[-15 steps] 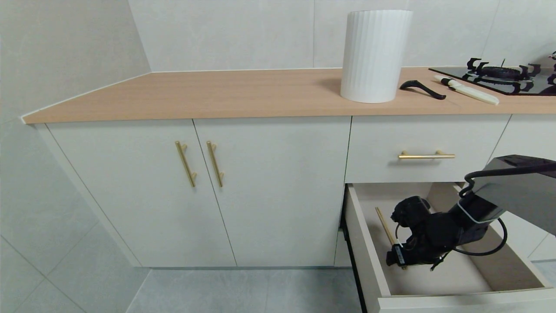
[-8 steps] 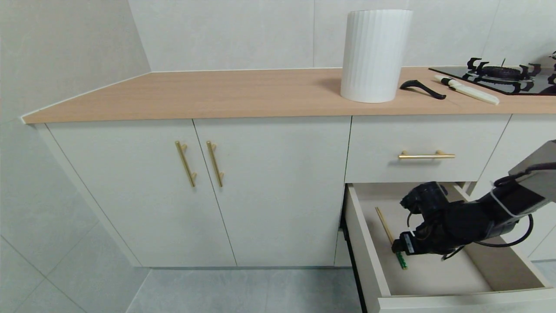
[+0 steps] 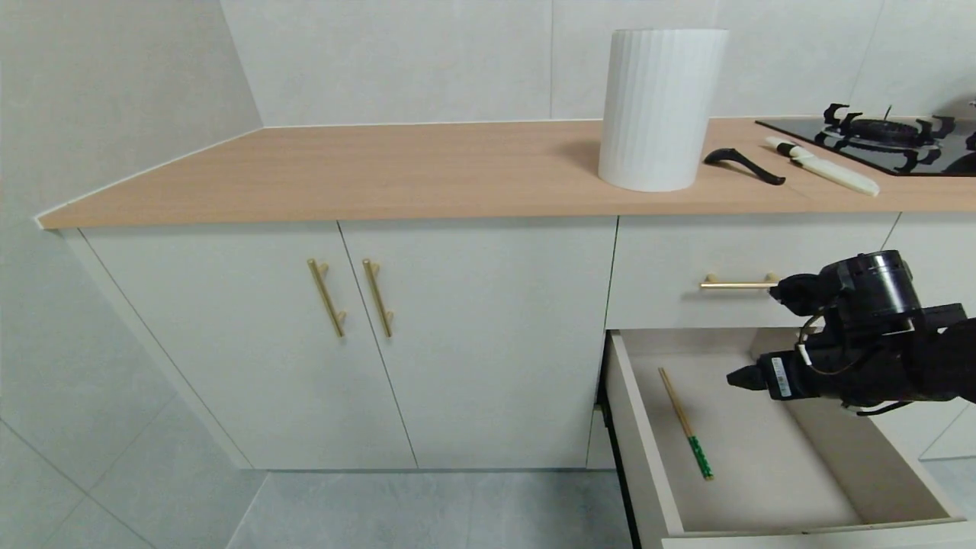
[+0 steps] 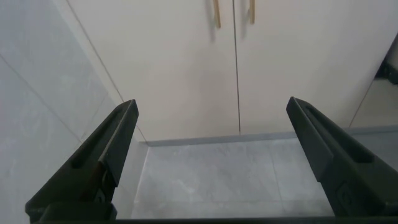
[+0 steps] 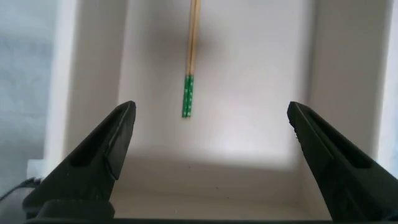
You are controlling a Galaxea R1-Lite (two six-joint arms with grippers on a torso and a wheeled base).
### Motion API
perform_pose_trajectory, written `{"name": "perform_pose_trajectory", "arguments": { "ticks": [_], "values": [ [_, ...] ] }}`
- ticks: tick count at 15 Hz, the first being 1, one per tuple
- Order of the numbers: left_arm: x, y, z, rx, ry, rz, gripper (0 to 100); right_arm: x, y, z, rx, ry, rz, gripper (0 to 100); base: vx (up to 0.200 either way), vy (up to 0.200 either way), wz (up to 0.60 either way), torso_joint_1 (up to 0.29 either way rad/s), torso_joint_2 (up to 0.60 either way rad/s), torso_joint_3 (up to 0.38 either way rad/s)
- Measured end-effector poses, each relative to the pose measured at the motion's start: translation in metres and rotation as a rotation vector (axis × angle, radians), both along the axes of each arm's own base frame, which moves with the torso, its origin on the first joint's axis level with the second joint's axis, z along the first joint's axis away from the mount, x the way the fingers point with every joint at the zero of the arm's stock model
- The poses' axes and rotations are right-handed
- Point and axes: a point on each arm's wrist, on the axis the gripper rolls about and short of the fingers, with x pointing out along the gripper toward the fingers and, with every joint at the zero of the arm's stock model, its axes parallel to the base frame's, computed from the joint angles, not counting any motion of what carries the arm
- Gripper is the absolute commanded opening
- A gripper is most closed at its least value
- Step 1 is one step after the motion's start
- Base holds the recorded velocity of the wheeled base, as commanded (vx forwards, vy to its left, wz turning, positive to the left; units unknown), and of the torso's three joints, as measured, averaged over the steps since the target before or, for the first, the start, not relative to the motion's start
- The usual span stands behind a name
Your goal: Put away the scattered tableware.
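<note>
The right gripper point(image 3: 741, 377) lifts up out of the open drawer point(image 3: 644, 438) and draws back to the right, jaws spread. The green-tipped chopsticks point(image 3: 685, 423) now lie fully uncovered on the drawer floor. The head camera shifts slightly.

I can read no text, number or sign anywhere from here. The one candidate is a small white sticker point(image 3: 782, 367) on the side of the right claw point(image 3: 738, 377) — it carries dark print, but too small for me to make out. The green tips of the chopsticks point(image 3: 686, 422) show pale marks — not legible either.
</note>
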Motion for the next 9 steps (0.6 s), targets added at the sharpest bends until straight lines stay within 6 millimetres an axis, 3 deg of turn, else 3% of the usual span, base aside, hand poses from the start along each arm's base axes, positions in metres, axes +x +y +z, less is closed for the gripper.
{"name": "perform_pose_trajectory", "arguments": {
  "ticks": [3, 9],
  "values": [
    [0.000, 0.000, 0.000, 0.000, -0.002, 0.000, 100, -0.008, -0.002, 0.012, 0.006, -0.041, 0.000, 100, 0.000, 0.000, 0.00, 0.103, -0.49, -0.336],
    [0.000, 0.000, 0.000, 0.000, -0.001, -0.001, 100, -0.010, -0.004, 0.016, 0.009, -0.054, -0.006, 100, 0.000, 0.000, 0.00, 0.148, -0.47, -0.323]
  ]
}}
